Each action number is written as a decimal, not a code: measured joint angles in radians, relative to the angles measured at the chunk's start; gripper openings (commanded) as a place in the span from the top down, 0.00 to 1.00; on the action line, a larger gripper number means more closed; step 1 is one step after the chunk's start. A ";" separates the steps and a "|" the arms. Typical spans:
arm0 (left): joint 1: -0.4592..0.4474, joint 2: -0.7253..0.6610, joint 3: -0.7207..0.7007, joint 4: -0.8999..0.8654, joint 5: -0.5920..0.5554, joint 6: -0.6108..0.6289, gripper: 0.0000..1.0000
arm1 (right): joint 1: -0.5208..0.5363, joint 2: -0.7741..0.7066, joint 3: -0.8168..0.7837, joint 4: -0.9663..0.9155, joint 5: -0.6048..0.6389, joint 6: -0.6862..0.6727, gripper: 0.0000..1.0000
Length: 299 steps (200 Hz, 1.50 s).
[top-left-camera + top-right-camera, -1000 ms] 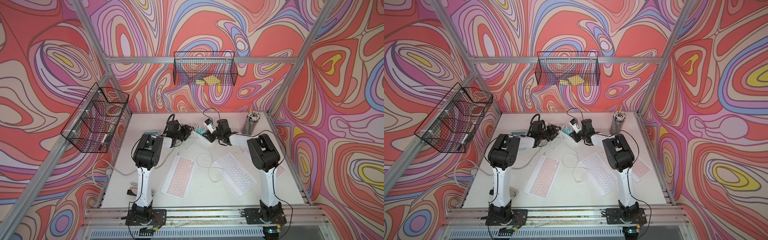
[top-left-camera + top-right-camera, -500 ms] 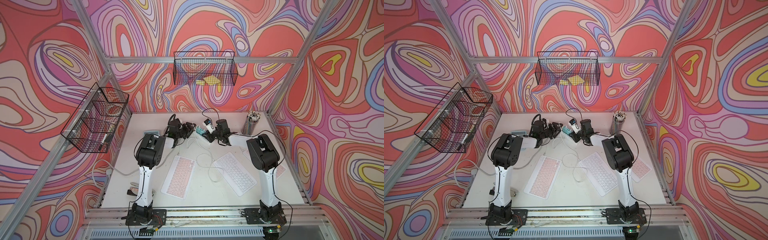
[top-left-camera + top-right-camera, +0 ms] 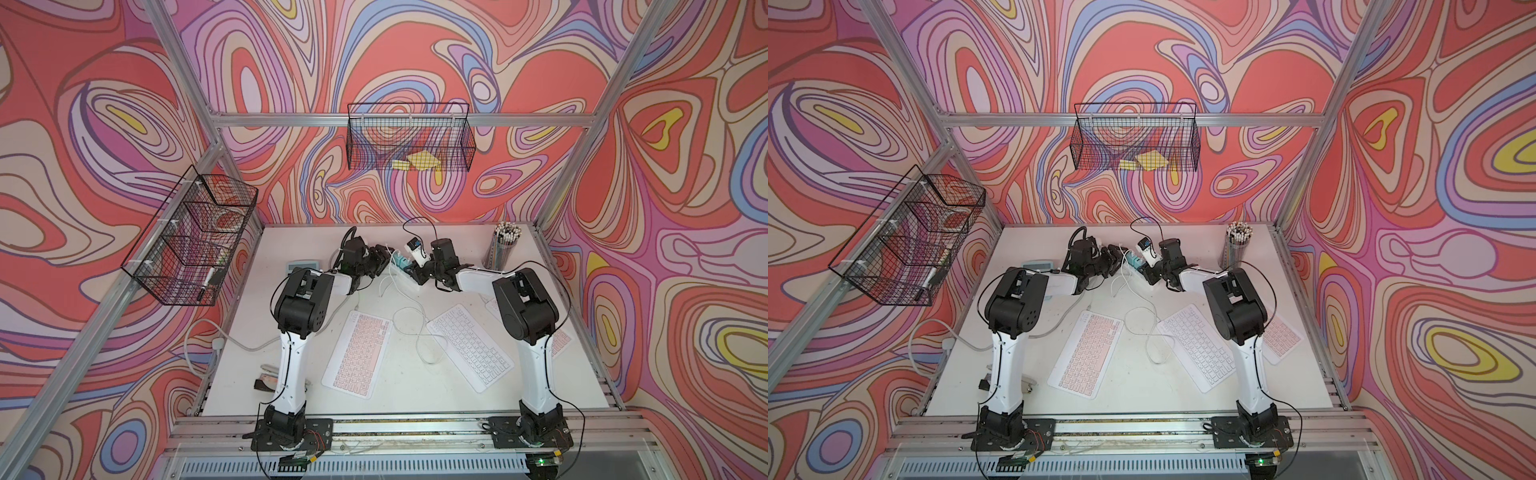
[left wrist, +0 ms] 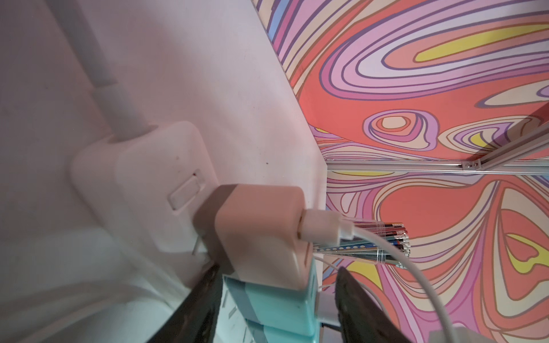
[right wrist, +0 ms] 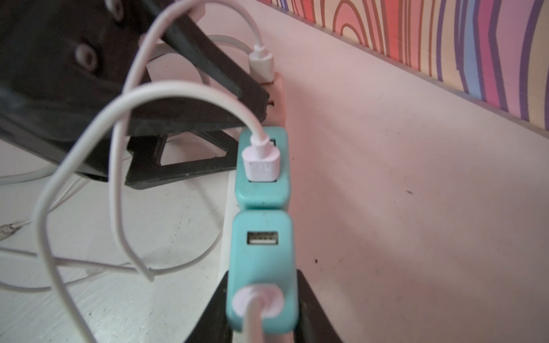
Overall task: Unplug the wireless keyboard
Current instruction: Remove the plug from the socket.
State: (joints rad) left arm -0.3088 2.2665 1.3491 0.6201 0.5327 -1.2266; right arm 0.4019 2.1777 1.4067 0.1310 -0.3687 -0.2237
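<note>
A white power strip lies at the back of the table, holding a pink charger and two teal chargers. My left gripper straddles the middle teal charger and its white USB plug. Its fingers sit very close on both sides, and contact is unclear. My right gripper is shut on the nearest teal charger, which also has a cable plugged in. A pink keyboard and a white keyboard lie in front, with a white cable looping between them. I cannot tell which keyboard it feeds.
Another pink keyboard lies partly under the right arm. A pencil cup stands at the back right and a small grey device at the back left. Wire baskets hang on the left wall and the back wall.
The left arm has edged right toward the chargers and its jaws have stayed part open. The right arm has held still.
</note>
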 measured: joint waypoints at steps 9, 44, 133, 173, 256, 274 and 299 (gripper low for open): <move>-0.003 -0.001 0.002 -0.010 -0.009 0.005 0.42 | 0.000 0.000 0.000 0.000 0.001 0.000 0.68; -0.015 -0.010 0.006 -0.048 -0.048 0.023 0.47 | 0.001 0.000 0.000 0.000 0.003 0.000 0.68; -0.044 -0.016 0.059 -0.172 -0.121 0.046 0.51 | 0.006 0.000 -0.013 0.020 0.004 0.014 0.67; -0.050 -0.029 0.069 -0.226 -0.143 0.076 0.52 | 0.006 -0.003 -0.045 0.081 0.005 0.054 0.70; -0.050 -0.055 0.026 -0.211 -0.165 0.082 0.52 | 0.032 -0.014 -0.066 0.108 0.072 0.109 0.80; -0.050 -0.055 0.023 -0.206 -0.169 0.083 0.52 | 0.059 -0.019 -0.066 0.098 0.141 0.085 0.82; -0.049 -0.057 0.025 -0.213 -0.187 0.097 0.52 | 0.114 -0.021 -0.055 0.080 0.277 0.024 0.83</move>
State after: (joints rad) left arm -0.3580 2.2093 1.3743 0.4072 0.3462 -1.1301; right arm 0.5156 2.1563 1.3514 0.2111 -0.0921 -0.1993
